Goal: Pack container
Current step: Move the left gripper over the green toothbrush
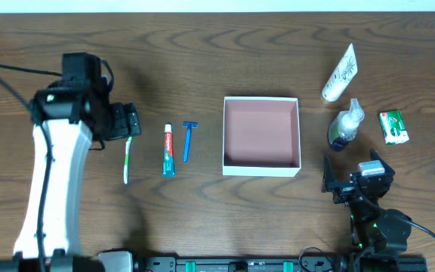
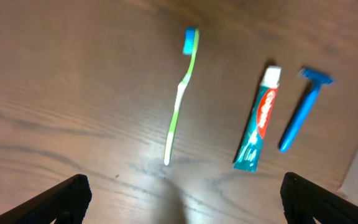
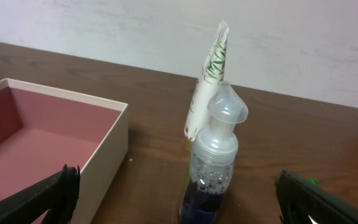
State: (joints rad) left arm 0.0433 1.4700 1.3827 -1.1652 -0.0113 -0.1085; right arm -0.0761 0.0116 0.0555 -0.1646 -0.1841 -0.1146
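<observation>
- The container (image 1: 261, 170), square with thin white walls and a matte pink floor, sat mid-table on dark woodgrain table (image 1: 202, 45).
- The left gripper (image 2: 188, 196) was spread wide, holding nothing, with a slim green toothbrush (image 2: 180, 99) lying ahead.
- The right gripper (image 3: 179, 193) was splayed too and empty, facing a clear plastic pump bottle (image 3: 211, 162).

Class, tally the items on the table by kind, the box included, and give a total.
Tubes: 2 (toothpaste, white tube)
Toothbrush: 1
Razor: 1
Pump bottle: 1
Green packet: 1
Container: 1
Total: 7
</observation>
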